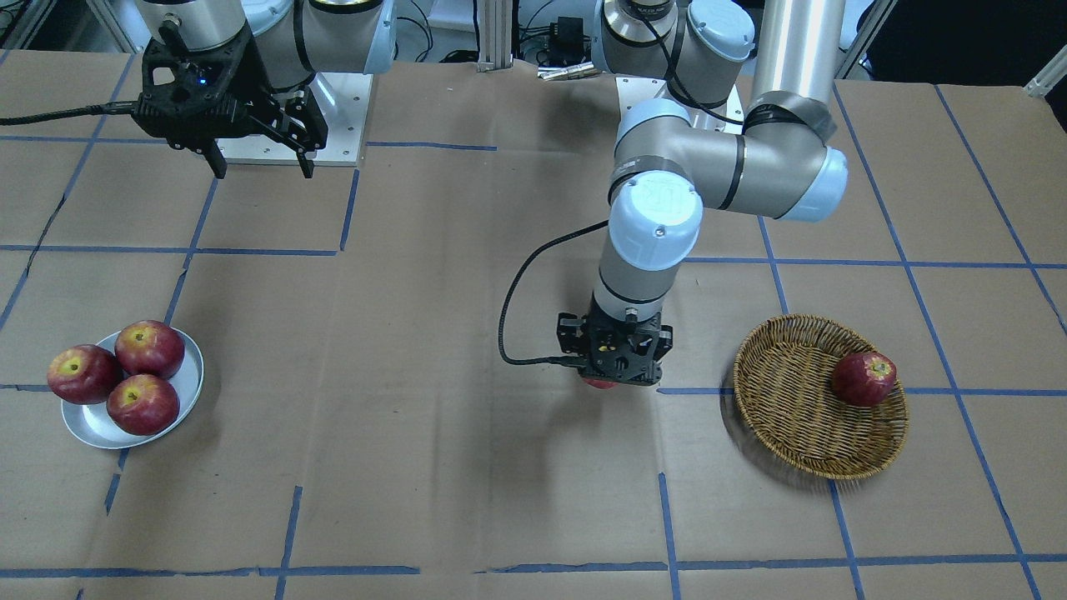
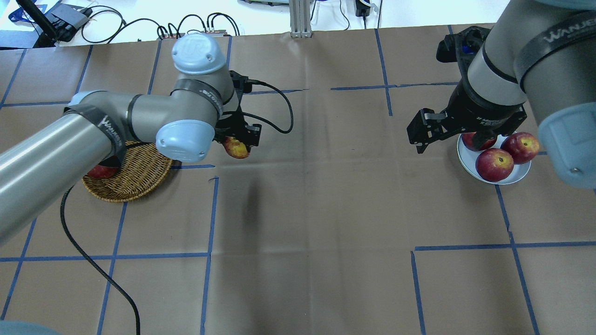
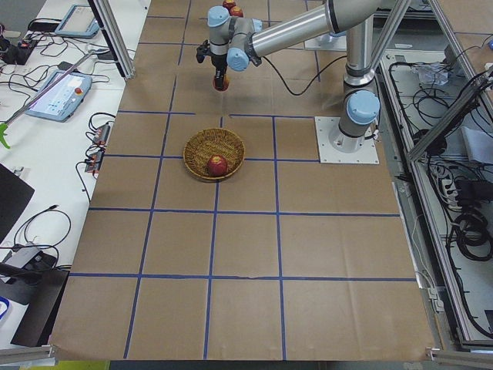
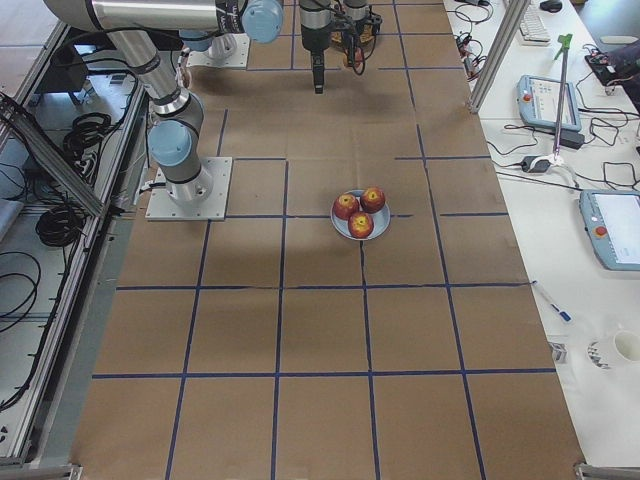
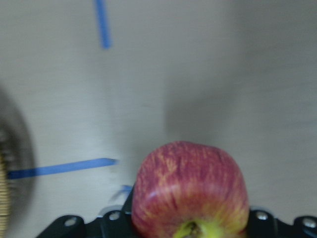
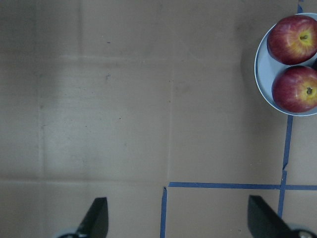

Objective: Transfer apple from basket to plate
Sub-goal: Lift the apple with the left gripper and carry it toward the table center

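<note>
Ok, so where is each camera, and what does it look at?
Front-facing: across the table, facing the robot; both arms, basket, plate.
Overhead: behind the robot, looking down; left gripper holding the apple.
Exterior left: table's end, basket near; left arm.
Exterior right: opposite end, plate near; right arm.
Left wrist: down past the apple.
Right wrist: down past the open right gripper; plate at edge.
Shared: front-facing and right wrist show the plate.

Holds a streaked red-and-yellow apple (image 3: 221, 83) in the left arm's black two-finger gripper (image 3: 221, 79) over the brown paper-covered table (image 3: 308, 254), near the round tan wicker basket (image 3: 199, 145) with one dark red apple (image 3: 217, 164) inside.
</note>
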Robot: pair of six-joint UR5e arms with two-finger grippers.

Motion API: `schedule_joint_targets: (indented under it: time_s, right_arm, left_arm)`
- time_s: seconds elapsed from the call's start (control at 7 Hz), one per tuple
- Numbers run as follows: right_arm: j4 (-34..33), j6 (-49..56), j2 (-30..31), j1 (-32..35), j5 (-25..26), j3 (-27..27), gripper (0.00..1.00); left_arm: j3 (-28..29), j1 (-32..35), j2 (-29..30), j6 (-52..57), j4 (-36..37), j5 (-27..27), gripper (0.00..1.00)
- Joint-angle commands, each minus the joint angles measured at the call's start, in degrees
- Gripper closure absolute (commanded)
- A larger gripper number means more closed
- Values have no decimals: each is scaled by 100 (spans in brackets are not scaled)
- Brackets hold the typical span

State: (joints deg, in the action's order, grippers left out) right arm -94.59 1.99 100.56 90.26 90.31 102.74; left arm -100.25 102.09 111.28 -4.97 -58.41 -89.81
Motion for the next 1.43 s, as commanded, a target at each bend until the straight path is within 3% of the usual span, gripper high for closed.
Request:
schedule_joint_targets:
  time_s: [0.0, 0.29, 0.43, 1.29]
  right_arm:
    - [-7, 3, -1, 0, 4, 0, 0]
    - [-7, 3, -1, 0, 4, 0, 0]
    - [-7, 3, -1, 0, -13, 0, 0]
    - [-7, 3, -1, 0, -5, 9, 0]
  left_arm:
    - [478, 651, 602, -774, 23, 60, 55]
    - [1014, 952, 1156, -1171, 23, 42, 56]
    - [1147, 1049, 1272, -1295, 23, -210, 56]
    - [1078, 1190, 1352, -1314, 32, -318, 54]
